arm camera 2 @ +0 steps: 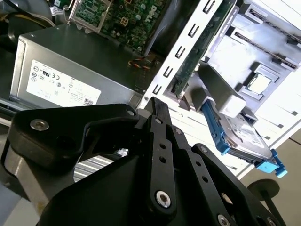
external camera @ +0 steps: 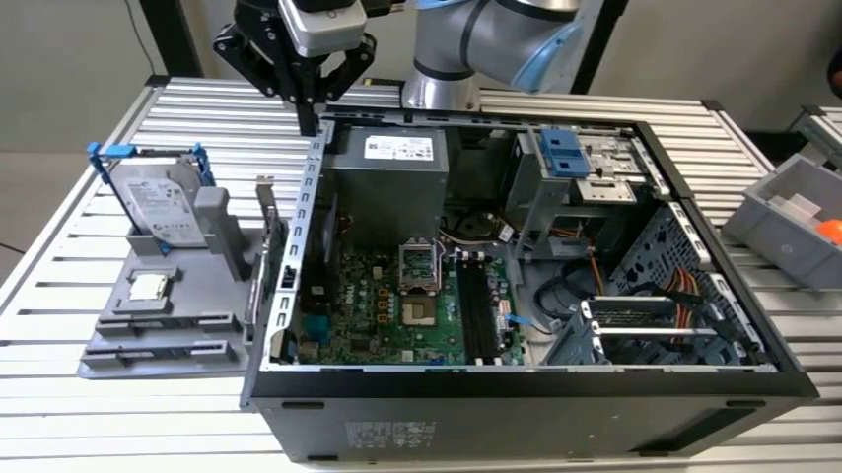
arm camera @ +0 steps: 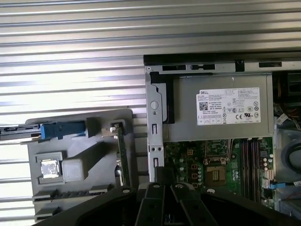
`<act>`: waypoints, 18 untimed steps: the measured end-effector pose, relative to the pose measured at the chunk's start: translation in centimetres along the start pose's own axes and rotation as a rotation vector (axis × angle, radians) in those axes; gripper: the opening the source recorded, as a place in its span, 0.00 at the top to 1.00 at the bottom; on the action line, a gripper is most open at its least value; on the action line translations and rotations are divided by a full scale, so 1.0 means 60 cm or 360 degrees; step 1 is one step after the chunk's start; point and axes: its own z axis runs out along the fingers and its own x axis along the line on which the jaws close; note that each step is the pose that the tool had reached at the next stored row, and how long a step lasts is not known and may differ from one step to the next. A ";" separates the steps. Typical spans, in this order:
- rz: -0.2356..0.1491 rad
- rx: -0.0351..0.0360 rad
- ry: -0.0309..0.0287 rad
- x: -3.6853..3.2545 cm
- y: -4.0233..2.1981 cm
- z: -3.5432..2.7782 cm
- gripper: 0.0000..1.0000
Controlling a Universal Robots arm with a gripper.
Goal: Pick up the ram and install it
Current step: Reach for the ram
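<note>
The ram (external camera: 274, 258) is a thin dark green board standing on edge in the grey holder (external camera: 158, 330), close to the outside of the open computer case's wall on the exterior view's left. Both wrist views show the ram edge-on (arm camera: 122, 153) and as a green strip (arm camera 2: 200, 47). My gripper (external camera: 310, 120) hangs shut and empty above the case's back corner, up and behind the ram, touching nothing. Its dark fingertips (arm camera: 160, 173) meet over the case wall. The motherboard's black slots (external camera: 476, 310) lie inside the case.
A silver hard drive in a blue bracket (external camera: 158, 202) and a small square processor chip (external camera: 145, 286) sit on the same holder. The grey power supply (external camera: 385, 187) fills the case's back left corner. A grey bin (external camera: 796, 222) stands at the exterior view's right.
</note>
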 end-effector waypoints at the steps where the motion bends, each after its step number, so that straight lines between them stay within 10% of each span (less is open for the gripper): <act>1: 0.0000 0.0000 0.00003 0.001 0.000 0.000 1.00; 18: -0.0001 0.0000 0.00093 0.023 -0.002 0.000 1.00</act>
